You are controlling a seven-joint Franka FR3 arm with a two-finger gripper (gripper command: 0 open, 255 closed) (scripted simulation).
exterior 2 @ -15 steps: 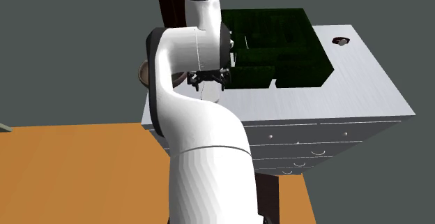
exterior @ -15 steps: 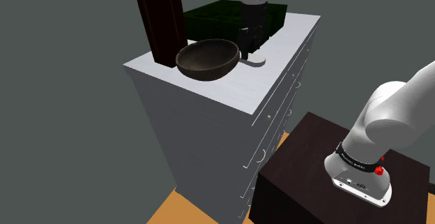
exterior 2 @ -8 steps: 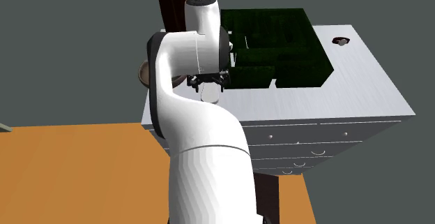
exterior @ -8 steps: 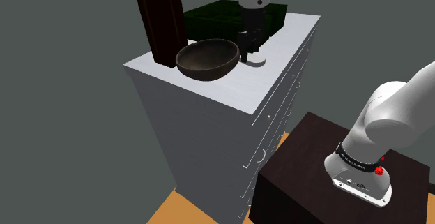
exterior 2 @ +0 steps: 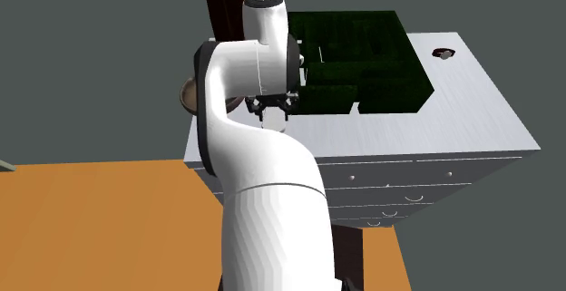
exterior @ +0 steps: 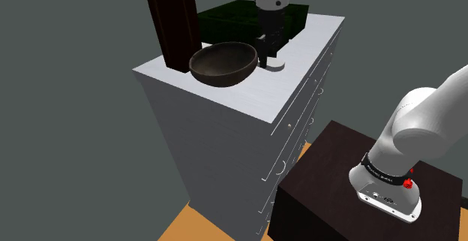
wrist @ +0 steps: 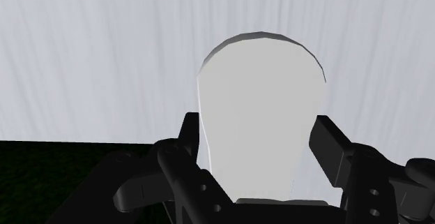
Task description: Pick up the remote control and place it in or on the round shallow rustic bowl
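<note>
Wrist view: my claw straddles the remote, still unclenched.
I'd squeeze evenly, lift straight, then clear the bowl rim.

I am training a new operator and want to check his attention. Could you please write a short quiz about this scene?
1. True or false: the remote control already lies in the brown bowl.
2. Choose: the tall dark board stands A) on a chair, B) on the white cabinet beside the bowl, C) inside the bowl.
3. Fill in: the pincer hangs right over the ____.
Key: 1 false, it lies on the cabinet beside the bowl. 2 B. 3 remote control.
</note>
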